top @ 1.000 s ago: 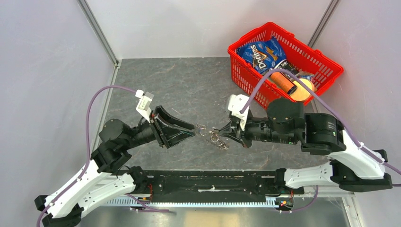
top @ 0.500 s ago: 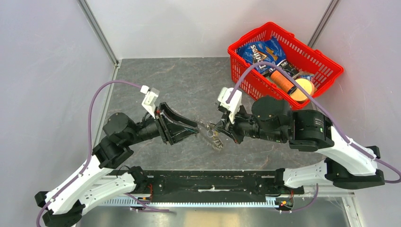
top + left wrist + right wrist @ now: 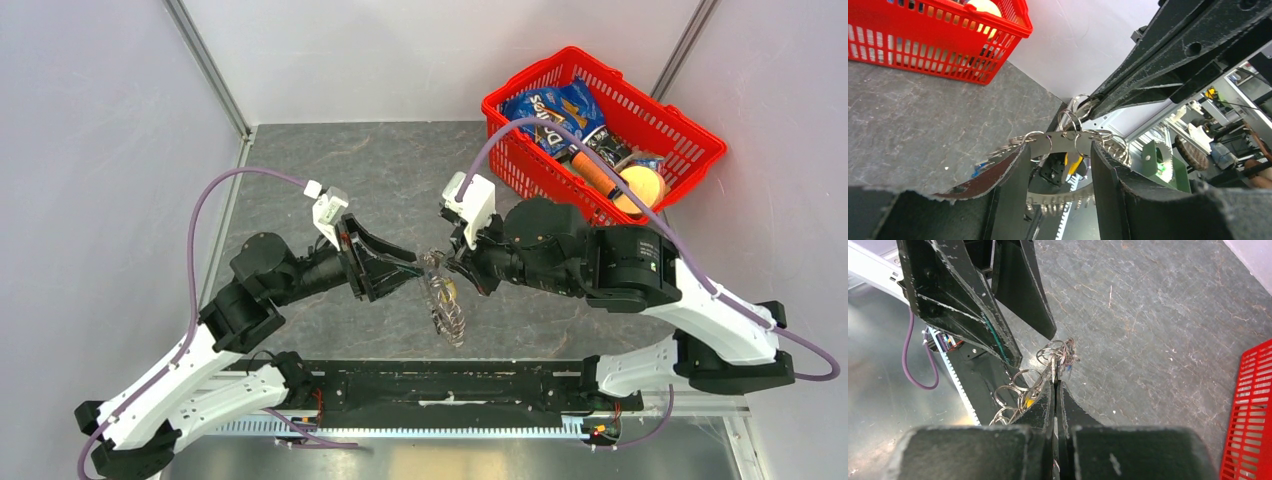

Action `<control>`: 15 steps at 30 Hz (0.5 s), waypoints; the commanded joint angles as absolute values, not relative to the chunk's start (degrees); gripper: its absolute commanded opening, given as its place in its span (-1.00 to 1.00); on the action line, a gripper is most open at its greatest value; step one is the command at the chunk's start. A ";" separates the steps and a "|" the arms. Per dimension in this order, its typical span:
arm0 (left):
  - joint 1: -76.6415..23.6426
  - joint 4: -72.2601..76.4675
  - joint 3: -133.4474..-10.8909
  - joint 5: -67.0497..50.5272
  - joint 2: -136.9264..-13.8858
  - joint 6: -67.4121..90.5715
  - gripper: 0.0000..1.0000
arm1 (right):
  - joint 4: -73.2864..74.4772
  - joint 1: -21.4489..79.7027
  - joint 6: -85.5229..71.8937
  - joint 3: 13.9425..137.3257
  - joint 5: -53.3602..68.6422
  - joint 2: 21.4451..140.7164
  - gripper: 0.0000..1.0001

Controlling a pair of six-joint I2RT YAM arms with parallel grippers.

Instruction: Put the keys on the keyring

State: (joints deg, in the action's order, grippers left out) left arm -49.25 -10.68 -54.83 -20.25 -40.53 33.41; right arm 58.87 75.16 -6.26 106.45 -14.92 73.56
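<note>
**Overhead view, lower edge upward.** My two arms rise from the bottom of the frame and meet at its centre. The keyring [image 3: 447, 300] hangs there, lifted off the desk [image 3: 330, 170].
- **Right jaws:** together, clamped on the small rings at the keyring's upper edge.
- **Left jaws:** apart, the keyring just beyond the fingertips. I cannot tell whether they touch it.
- **Upper right:** a red basket [image 3: 600, 120] of groceries, not involved.

**Progress (judgement).** A yellow key [image 3: 1074, 162] hangs among the rings, but I cannot tell whether it is threaded or merely caught. I cannot make out the blue and black heads with certainty. No loose key shows on the desk, so most of the threading seems done. A last key or a check may remain.

**Views compared.**
- **Left wrist view:** shows the toothed silver band at centre, beyond the gap between my left fingers [image 3: 1010, 200], with the yellow head behind it. The overhead view blurs both.
- **Right wrist view:** shows the clamp itself, my right fingers [image 3: 1040, 412] pressed shut on the rings at centre. My left fingers stand spread at the upper left.
</note>
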 commanded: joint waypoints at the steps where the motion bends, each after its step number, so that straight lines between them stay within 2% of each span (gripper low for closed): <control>1: -49.23 -9.10 -57.19 -19.02 -40.94 28.78 0.08 | 58.24 75.21 -8.30 110.11 -17.07 74.00 -1.00; 15: -49.22 -2.90 -55.73 -22.54 -41.19 27.82 0.08 | 59.96 75.23 -9.99 111.86 -17.31 76.08 -1.00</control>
State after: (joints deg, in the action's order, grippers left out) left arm -49.25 -6.79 -54.83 -20.38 -40.99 30.33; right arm 61.80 75.16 -8.80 108.64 -15.66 75.96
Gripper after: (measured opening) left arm 0.539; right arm 0.009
